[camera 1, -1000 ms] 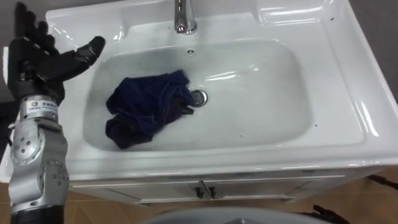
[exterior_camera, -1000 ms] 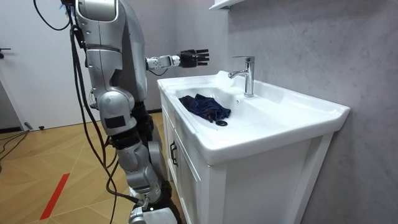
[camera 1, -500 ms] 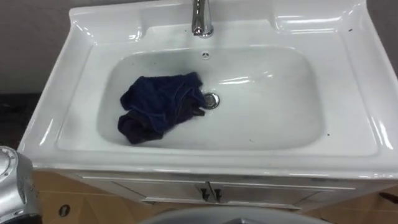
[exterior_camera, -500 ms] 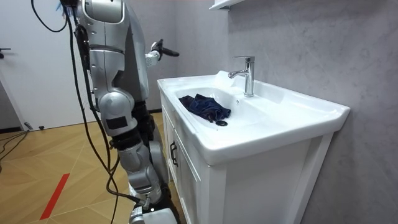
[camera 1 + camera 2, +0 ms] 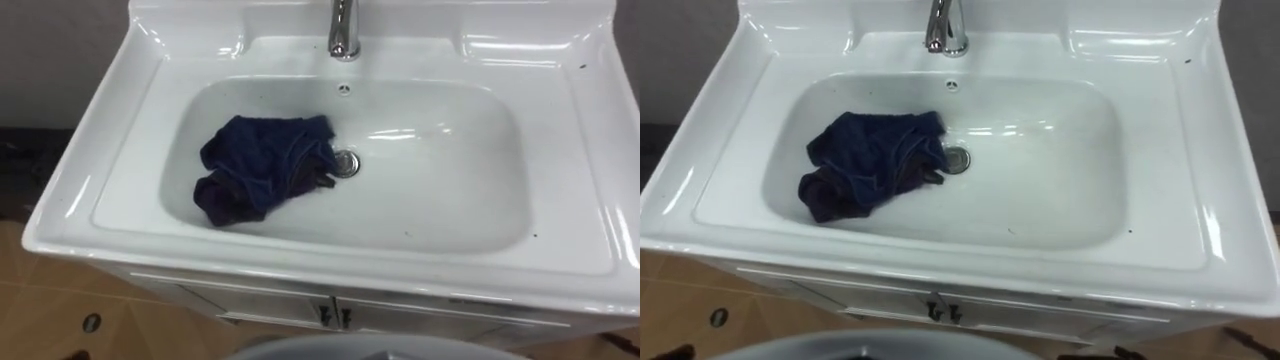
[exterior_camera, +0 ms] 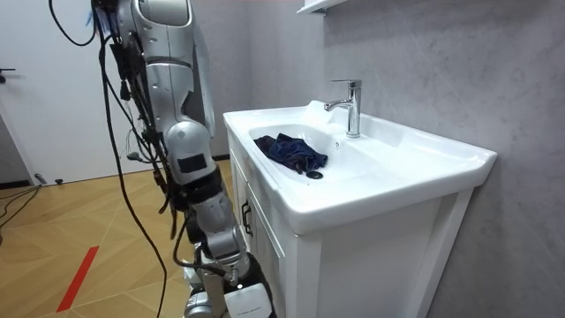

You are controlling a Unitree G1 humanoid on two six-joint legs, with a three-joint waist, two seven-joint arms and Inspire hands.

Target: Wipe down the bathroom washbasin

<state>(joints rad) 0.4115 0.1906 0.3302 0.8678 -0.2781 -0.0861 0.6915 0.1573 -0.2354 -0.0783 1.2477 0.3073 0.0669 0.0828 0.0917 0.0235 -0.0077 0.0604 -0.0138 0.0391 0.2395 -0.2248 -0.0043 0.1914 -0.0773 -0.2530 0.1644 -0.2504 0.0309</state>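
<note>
1. Far left: I'm standing at the front of the white vanity cabinet, close against it and looking straight down into the basin. As for my hands, I can't tell whether they're open or closed.
2. Left half of the bowl: the dark blue cloth lies crumpled in a heap on the bottom, nobody holding it. It's bunched rather than spread flat, so I'd say it was dropped or left there.
3. Middle: the cloth's right edge touches the drain. The chrome tap stands on the back rim above it.
4. Right half: bare white porcelain with a few dark specks.
5. Writing: none I can read anywhere.
</note>
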